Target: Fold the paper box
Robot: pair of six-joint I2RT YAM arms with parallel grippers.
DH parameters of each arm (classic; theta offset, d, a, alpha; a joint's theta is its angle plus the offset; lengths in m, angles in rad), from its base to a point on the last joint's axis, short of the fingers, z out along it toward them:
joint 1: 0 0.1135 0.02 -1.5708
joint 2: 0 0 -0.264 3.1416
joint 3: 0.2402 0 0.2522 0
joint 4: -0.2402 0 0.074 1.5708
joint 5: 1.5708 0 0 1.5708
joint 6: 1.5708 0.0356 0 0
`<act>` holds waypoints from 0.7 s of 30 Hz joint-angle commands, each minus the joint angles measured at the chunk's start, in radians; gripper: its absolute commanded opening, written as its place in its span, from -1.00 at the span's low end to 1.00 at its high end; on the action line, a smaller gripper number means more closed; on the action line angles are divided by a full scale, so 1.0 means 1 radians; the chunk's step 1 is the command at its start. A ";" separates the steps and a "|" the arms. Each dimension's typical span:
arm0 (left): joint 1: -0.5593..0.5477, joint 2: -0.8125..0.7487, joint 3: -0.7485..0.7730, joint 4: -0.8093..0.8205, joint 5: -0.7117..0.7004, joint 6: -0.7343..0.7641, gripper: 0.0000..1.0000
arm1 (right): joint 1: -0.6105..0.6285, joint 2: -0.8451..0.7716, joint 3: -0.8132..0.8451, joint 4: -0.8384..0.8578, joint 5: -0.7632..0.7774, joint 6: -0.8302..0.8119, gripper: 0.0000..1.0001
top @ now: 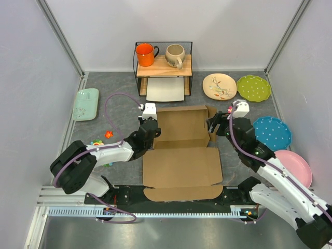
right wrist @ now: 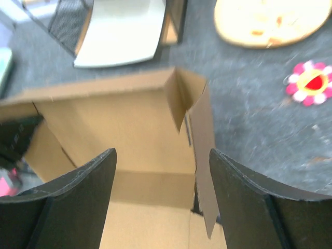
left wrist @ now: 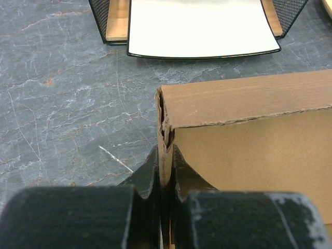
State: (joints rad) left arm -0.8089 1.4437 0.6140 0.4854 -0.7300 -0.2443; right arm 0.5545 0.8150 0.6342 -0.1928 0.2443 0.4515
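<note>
Clenched black fingers of the left end effector (left wrist: 165,168) pinch the upright left wall of the paper box (left wrist: 249,135). The right end effector (right wrist: 162,155) is released, its fingers spread around the right wall's flap. The box lies mid-counter (top: 119,111) between both, front panel flat.

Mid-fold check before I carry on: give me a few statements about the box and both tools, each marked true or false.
1. The left tool is shut on the paper box at its left wall. True.
2. The right tool is clamped on the right wall. False: its jaws stand open, with that wall between them.
3. The box's large near flap stands upright. False: it lies flat.
4. The white tray lies under the wire rack. True.
</note>
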 commanded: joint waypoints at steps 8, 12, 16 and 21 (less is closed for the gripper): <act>-0.006 -0.040 -0.068 0.076 -0.023 0.062 -0.96 | -0.169 -0.099 -0.017 -0.016 0.244 0.200 0.42; -0.007 -0.046 -0.083 0.094 -0.028 0.059 -0.96 | -0.278 -0.016 -0.082 0.059 0.042 0.233 0.41; -0.006 -0.046 -0.083 0.097 -0.025 0.057 -0.96 | -0.277 0.071 -0.100 0.159 -0.063 0.213 0.46; -0.006 -0.045 -0.079 0.108 -0.009 0.068 -0.96 | -0.277 0.108 -0.154 0.300 -0.174 0.190 0.54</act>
State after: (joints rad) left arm -0.8120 1.4090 0.5461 0.5762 -0.7292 -0.2325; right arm 0.2775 0.9245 0.5140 -0.0792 0.1932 0.6430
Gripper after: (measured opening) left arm 0.075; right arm 0.759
